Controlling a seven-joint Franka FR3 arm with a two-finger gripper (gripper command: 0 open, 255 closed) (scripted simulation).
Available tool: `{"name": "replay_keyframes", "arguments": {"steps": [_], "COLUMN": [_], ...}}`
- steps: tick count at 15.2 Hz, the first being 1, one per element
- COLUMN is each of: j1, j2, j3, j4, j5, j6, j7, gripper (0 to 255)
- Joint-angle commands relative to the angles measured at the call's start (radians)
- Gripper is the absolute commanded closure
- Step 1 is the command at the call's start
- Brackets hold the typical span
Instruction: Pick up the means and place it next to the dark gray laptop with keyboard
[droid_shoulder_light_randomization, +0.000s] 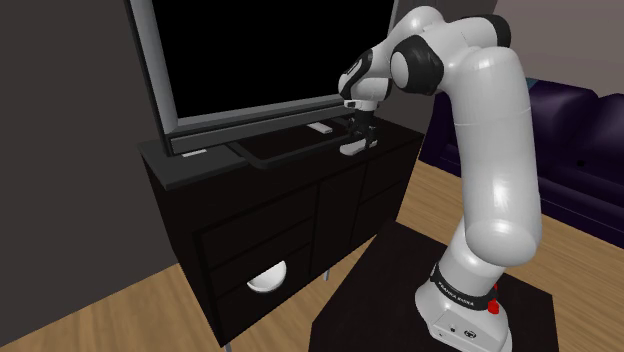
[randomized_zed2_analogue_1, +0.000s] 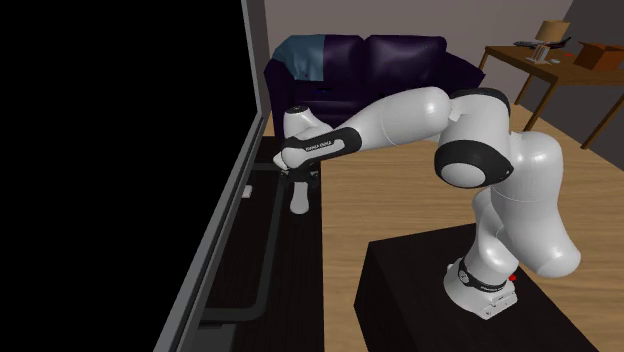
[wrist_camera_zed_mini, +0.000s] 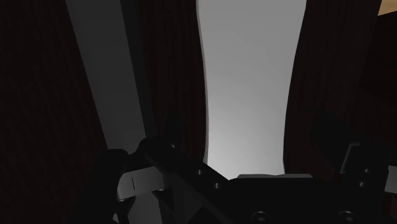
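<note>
A pale, white-grey elongated object (droid_shoulder_light_randomization: 354, 148) lies on the dark cabinet top (droid_shoulder_light_randomization: 200, 175), in front of a big black screen with a grey frame (droid_shoulder_light_randomization: 255, 113). My black gripper (droid_shoulder_light_randomization: 360, 128) hangs straight down over the object, its fingertips at the object's upper end. In the second exterior view the object (randomized_zed2_analogue_1: 298, 202) sits just below the gripper (randomized_zed2_analogue_1: 304, 180), beside the screen's edge (randomized_zed2_analogue_1: 250, 150). In the wrist view the pale object (wrist_camera_zed_mini: 245, 76) runs between the two fingers (wrist_camera_zed_mini: 172, 130), which stand apart with a gap on each side, so the gripper (wrist_camera_zed_mini: 249, 135) is open.
The screen's flat black base frame (droid_shoulder_light_randomization: 290, 150) lies on the cabinet beside the object, with a small white item (droid_shoulder_light_randomization: 320, 127) near it. A dark purple sofa (randomized_zed2_analogue_1: 370, 60) and a wooden table (randomized_zed2_analogue_1: 560, 70) stand beyond. The cabinet front carries a white half-round piece (droid_shoulder_light_randomization: 266, 279).
</note>
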Motion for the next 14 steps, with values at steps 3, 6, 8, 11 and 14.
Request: {"name": "replay_keyframes", "arguments": {"steps": [3, 6, 8, 11, 14], "j1": [0.0, 0.0, 0.0, 0.003, 0.01], "j2": [0.0, 0.0, 0.0, -0.007, -0.027], "j3": [0.0, 0.0, 0.0, -0.004, -0.016], "j4": [0.0, 0.0, 0.0, 0.004, 0.019], "j5": [0.0, 0.0, 0.0, -0.006, -0.024], "j6": [0.0, 0.0, 0.0, -0.01, -0.04], "j7": [0.0, 0.0, 0.0, 0.004, 0.015], "gripper": [255, 255, 255, 255, 255]}}
